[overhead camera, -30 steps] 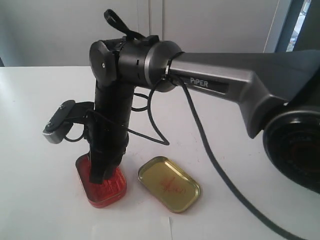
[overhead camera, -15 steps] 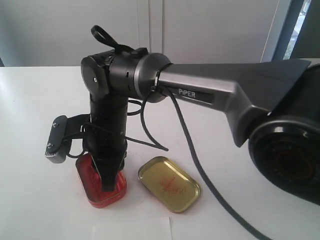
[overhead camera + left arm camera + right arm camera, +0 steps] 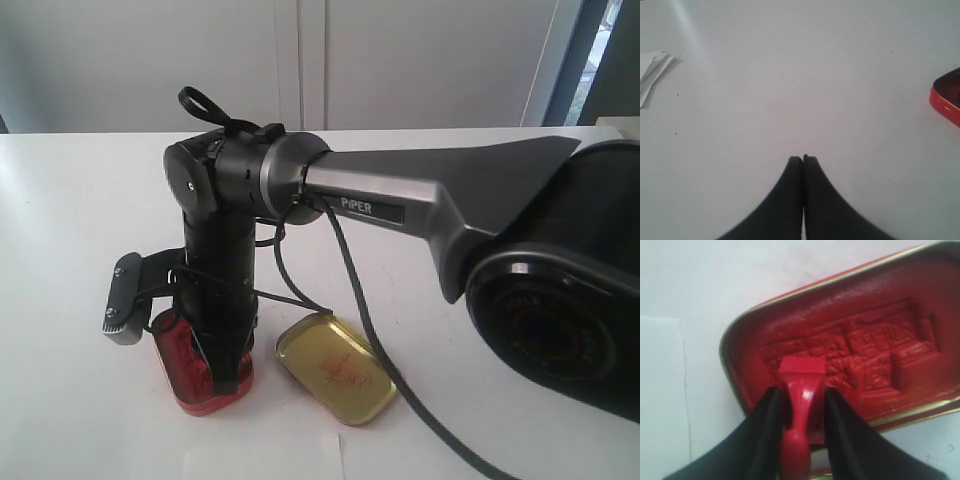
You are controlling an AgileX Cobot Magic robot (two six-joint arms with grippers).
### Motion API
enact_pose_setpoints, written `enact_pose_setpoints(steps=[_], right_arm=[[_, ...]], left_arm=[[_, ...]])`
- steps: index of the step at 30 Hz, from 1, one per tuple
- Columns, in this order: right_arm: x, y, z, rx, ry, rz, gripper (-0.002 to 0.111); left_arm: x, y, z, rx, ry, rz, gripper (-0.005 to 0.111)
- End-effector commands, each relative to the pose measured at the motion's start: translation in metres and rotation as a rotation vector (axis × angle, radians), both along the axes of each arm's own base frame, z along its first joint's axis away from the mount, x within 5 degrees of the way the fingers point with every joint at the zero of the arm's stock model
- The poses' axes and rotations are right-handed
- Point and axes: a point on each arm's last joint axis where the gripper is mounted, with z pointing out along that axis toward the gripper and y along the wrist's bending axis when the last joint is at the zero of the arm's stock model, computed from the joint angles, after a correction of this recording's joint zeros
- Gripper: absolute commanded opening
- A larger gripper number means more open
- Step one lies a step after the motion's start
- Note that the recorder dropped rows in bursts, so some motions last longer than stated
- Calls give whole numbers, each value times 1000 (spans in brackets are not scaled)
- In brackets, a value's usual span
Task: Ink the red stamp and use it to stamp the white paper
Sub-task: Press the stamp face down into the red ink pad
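Note:
The red stamp point(image 3: 801, 371) is gripped by its narrow handle between my right gripper's point(image 3: 801, 392) black fingers, which are shut on it. Its square base points down at the near end of the red ink pad in the open tin point(image 3: 875, 355), low on the pad; I cannot tell if it touches. In the exterior view the right gripper point(image 3: 222, 380) reaches straight down into the red tin point(image 3: 205, 395), hiding the stamp. The white paper point(image 3: 265, 462) lies just in front of the tin, also seen as the white paper point(image 3: 660, 395). My left gripper point(image 3: 803, 159) is shut and empty over bare table.
The tin's gold lid point(image 3: 335, 368) lies open side up to the right of the tin. A black cable point(image 3: 350, 290) hangs from the right arm over the lid. White paper scraps point(image 3: 652, 75) and the tin's red rim point(image 3: 946, 97) show in the left wrist view.
The right arm has sunk lower and shifted slightly, bringing the gripper and stamp down toward the near end of the ink tin. The jaws have kept the same grip.

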Motion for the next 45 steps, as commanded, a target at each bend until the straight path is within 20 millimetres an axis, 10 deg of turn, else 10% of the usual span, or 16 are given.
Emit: enact_pose_setpoints(steps=[1,26,45], right_arm=[[0,2,0,11,-1,12,0],[-2,6,-62,-64,118,-5,0],[-2,6,-48,-52,99,-3,0]], left_arm=[[0,-1,0,-12,-4,-5,0],[0,-1,0,-12,-4,-5,0],[0,-1,0,-12,-4,-5,0]])
